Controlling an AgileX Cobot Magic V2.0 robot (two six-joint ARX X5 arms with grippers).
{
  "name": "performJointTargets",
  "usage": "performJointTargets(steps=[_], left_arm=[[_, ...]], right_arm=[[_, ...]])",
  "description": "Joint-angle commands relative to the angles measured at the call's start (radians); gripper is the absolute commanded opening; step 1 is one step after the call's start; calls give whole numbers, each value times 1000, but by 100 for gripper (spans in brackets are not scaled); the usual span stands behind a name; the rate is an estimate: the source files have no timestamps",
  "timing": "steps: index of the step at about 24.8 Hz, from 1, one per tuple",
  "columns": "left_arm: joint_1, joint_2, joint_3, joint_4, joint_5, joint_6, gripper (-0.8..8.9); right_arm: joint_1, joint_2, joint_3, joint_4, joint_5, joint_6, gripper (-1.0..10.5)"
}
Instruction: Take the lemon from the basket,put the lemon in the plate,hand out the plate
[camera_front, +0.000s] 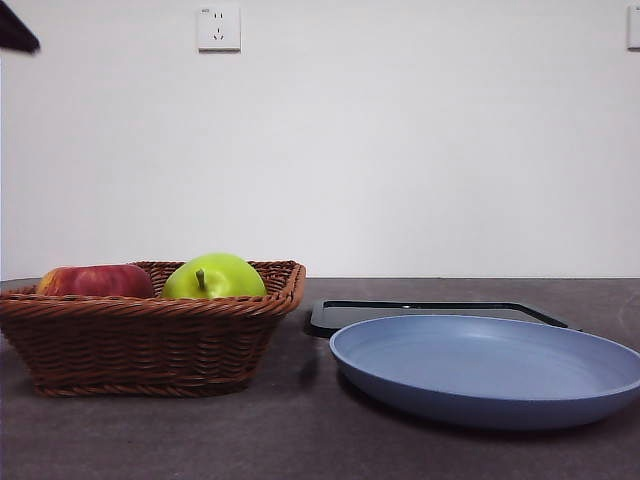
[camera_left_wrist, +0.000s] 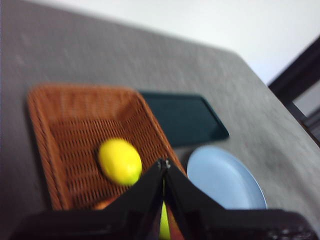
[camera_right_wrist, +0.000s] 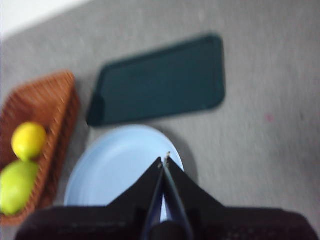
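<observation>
While both arms hang above the counter (camera_front: 300, 440), the lemon (camera_left_wrist: 119, 161) lies in the wicker basket (camera_left_wrist: 60, 130), well below the left end effector (camera_left_wrist: 163, 163), whose jaws are together. Right end effector (camera_right_wrist: 164, 161), jaws likewise closed, hovers clear of the light-blue plate (camera_right_wrist: 115, 165). Green apple (camera_front: 214, 276) and red apple (camera_front: 96, 281) share the basket; black tray (camera_right_wrist: 160, 82) behind the plate.

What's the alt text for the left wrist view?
Blurry view from above the left pincer, its jaws shut, over a brown wicker basket with a yellow lemon lying inside. Beside the basket on the grey table are a black tray and a light-blue plate.
</observation>
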Motion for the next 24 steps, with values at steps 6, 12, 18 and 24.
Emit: performJointTargets(steps=[6, 12, 18, 24], left_arm=[[-58, 91, 21, -48, 32, 63, 9], [-94, 96, 21, -47, 23, 61, 266], [-110, 96, 21, -50, 26, 52, 327], [-114, 96, 21, -77, 26, 53, 327]], right_arm=[[48, 125, 25, -68, -36, -85, 26], [117, 236, 25, -64, -19, -84, 252], [213, 425, 24, 0, 82, -79, 247], [244, 648, 24, 137, 79, -37, 243]])
